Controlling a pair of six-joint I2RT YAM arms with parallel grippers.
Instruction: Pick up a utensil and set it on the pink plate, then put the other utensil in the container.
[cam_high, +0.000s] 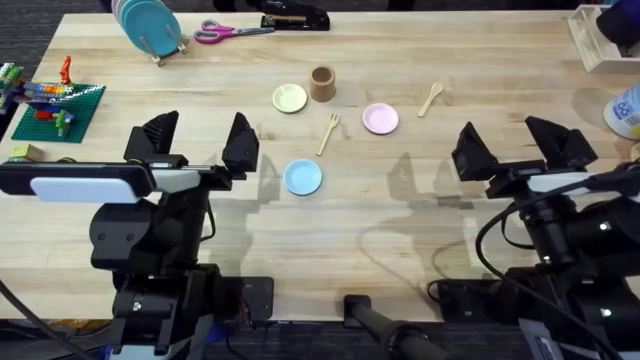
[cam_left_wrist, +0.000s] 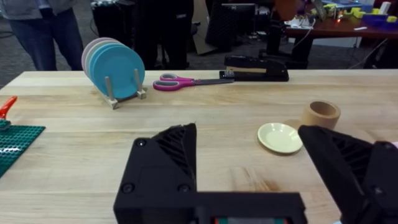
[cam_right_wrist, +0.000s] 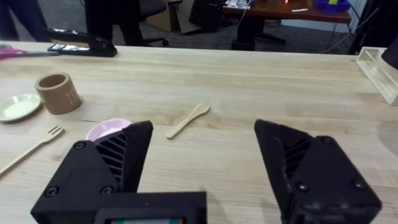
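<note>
A pale wooden fork (cam_high: 327, 133) (cam_right_wrist: 31, 150) lies on the table between the blue plate and the pink plate (cam_high: 380, 119) (cam_right_wrist: 106, 129). The wooden spoon (cam_high: 430, 98) (cam_right_wrist: 188, 120) rests to the right of the pink plate. The brown cup container (cam_high: 322, 84) (cam_left_wrist: 321, 115) (cam_right_wrist: 57, 93) stands behind the fork, beside a pale yellow plate (cam_high: 290, 98) (cam_left_wrist: 280, 137). My left gripper (cam_high: 200, 143) (cam_left_wrist: 249, 168) hovers open at the left, short of the plates. My right gripper (cam_high: 517, 145) (cam_right_wrist: 202, 168) hovers open at the right, nearer than the spoon. Neither holds anything.
A blue plate (cam_high: 302, 177) lies in front of the fork. At the back are a rack of plates (cam_high: 150, 25) (cam_left_wrist: 115, 68), pink scissors (cam_high: 230, 32) (cam_left_wrist: 186, 81) and a black stapler (cam_high: 295, 18) (cam_left_wrist: 256, 67). A green brick baseplate (cam_high: 60, 108) sits far left, a white tray (cam_high: 590, 40) far right.
</note>
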